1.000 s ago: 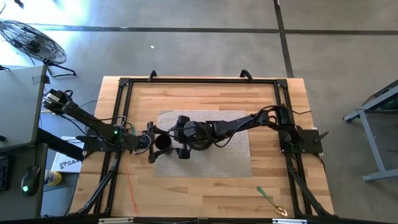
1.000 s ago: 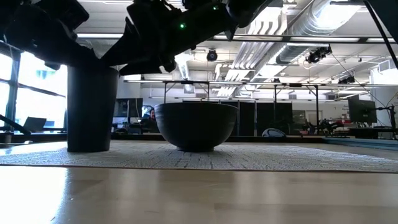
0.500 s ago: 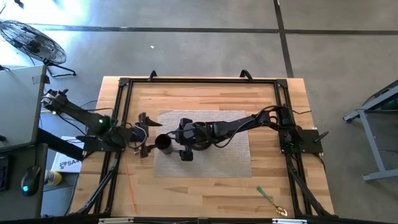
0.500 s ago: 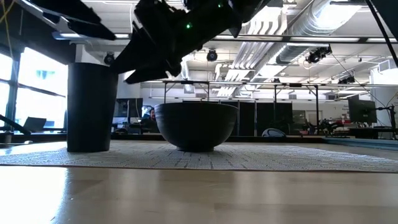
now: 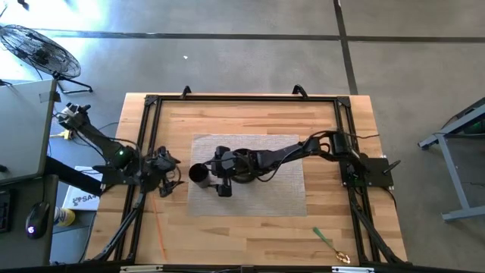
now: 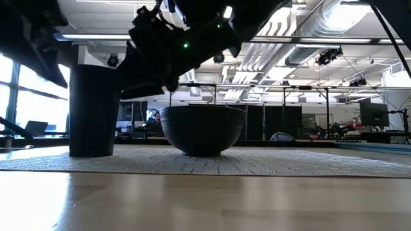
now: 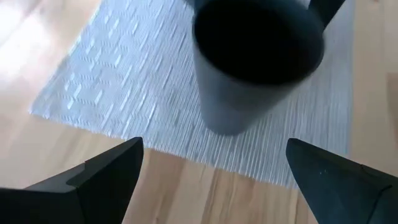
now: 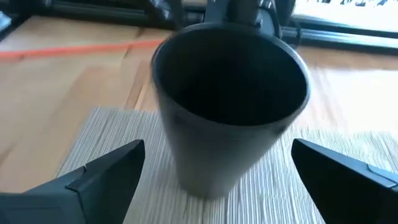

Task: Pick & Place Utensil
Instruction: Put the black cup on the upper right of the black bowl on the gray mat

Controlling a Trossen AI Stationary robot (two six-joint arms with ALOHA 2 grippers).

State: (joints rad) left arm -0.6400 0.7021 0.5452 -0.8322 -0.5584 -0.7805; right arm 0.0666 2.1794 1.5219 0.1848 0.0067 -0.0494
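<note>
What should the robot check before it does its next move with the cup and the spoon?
1. Cup upright on the mat: ok, it stands on its base beside the bowl.
2. Right gripper open and lined up with the cup: ok, its fingers spread to either side in the right wrist view.
3. Left gripper clear of the cup: ok, open and off the mat's edge.
4. Cup empty: cannot tell, its inside is dark.
5. Utensil located: ok, it lies near the table's front right corner, far from both grippers.
6. Utensil held: not ok, neither gripper has it.
</note>
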